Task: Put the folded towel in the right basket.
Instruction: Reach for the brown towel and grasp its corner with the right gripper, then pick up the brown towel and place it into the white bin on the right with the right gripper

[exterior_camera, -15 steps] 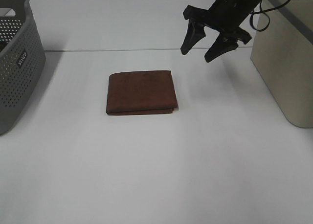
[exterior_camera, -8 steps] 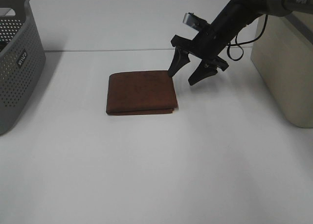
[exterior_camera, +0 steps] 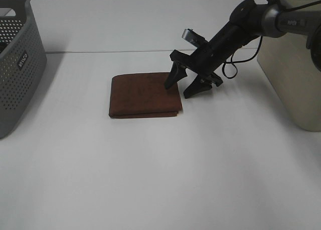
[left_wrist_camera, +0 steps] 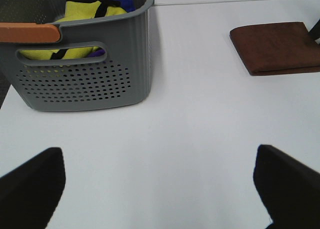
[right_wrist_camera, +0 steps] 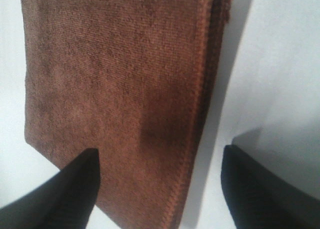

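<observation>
The folded brown towel lies flat on the white table, left of centre. My right gripper is open, with its jaws astride the towel's right edge: one fingertip is over the towel, the other beside it on the table. The right wrist view shows the towel filling the frame between the two dark fingertips. The beige right basket stands at the right edge. My left gripper is open and far from the towel, above bare table.
A grey perforated basket stands at the far left; in the left wrist view it holds yellow and blue cloth. A black cable hangs from the right arm.
My right gripper has come down and moved left, from above the table's back right to the towel's right edge. It has stayed open. The towel has not moved.
</observation>
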Tool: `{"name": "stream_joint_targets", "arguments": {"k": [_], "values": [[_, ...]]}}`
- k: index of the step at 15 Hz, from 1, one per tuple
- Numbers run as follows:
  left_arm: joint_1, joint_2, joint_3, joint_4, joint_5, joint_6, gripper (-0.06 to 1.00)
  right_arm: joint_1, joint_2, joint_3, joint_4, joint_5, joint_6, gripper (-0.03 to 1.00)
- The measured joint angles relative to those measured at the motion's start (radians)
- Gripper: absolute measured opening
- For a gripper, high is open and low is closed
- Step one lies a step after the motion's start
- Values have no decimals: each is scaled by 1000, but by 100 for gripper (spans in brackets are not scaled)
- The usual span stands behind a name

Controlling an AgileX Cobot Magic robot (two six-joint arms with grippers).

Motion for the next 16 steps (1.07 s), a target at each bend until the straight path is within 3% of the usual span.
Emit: {"name": "stream_joint_targets", "arguments": {"k": [6, 8, 10, 11, 16], "values": [[0, 0, 0, 0, 0, 0, 97, 26, 27, -11, 58, -12, -20, 62], [0, 0, 0, 0, 0, 0, 97, 39, 33, -11, 55, -39, -20, 46], [0, 0, 0, 0, 0, 0, 97, 41, 42, -11, 43, -53, -12, 17], [0, 0, 0, 0, 0, 0, 97, 41, 44, -12, 46, -53, -6, 8], [0, 0, 0, 0, 0, 0, 97, 41, -50, -104, 9, 18, -7, 8]]}}
